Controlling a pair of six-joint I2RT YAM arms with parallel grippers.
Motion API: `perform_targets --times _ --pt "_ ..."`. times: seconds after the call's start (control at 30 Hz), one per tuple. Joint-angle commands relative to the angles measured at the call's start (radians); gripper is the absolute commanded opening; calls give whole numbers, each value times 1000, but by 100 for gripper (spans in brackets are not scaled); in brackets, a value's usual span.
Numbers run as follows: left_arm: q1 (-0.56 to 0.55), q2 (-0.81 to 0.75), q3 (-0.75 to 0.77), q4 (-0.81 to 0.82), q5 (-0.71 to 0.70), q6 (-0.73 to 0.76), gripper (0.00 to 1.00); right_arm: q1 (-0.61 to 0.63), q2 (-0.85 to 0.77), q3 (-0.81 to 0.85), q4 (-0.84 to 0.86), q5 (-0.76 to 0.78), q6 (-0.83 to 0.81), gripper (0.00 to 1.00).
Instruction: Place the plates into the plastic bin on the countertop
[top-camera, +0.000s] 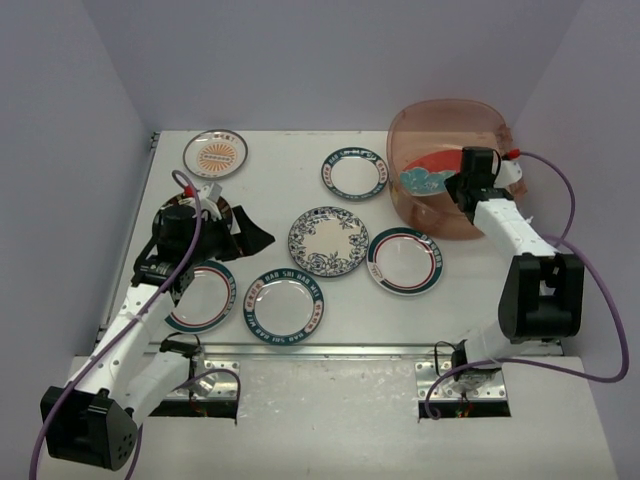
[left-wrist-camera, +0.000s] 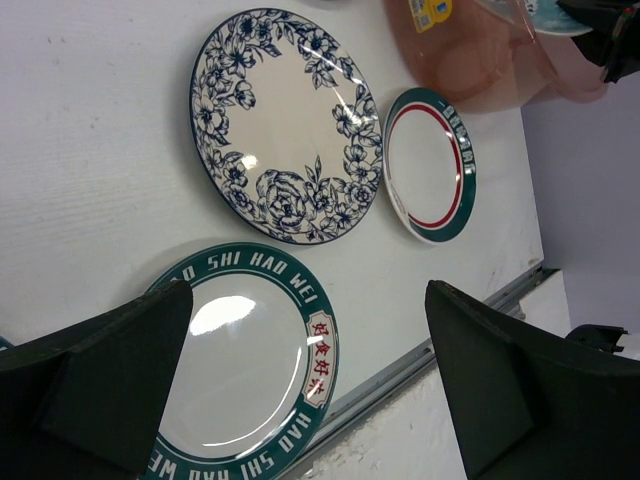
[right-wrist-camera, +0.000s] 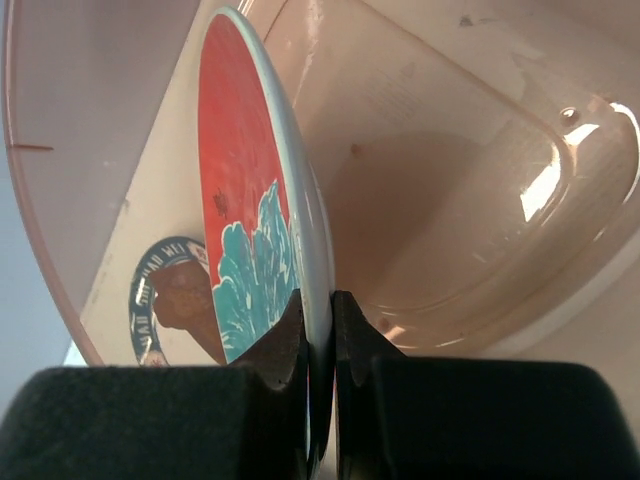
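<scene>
Pincer on right arm clamps red-teal plate inside bin.

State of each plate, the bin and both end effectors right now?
red-teal plate: on edge inside the plastic bin, gripped
right end effector: shut on the red-teal plate
left end effector: open, empty
plastic bin: standing on the countertop
blue floral plate: flat on the countertop, outside the bin
orange sunburst plate: flat, outside the bin
green-rimmed plates: four, flat, outside the bin
</scene>
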Motion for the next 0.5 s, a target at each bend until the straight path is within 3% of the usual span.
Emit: perform_targets --times 0.0,0.33,0.47 --pt "2 -24 -9 24 34 17 100 2 0 -26 248 66 144 0" --pt "2 -29 -43 32 46 11 100 2 147 79 252 86 145 0" --pt "2 -33 -50 34 53 10 100 2 201 141 230 100 135 5"
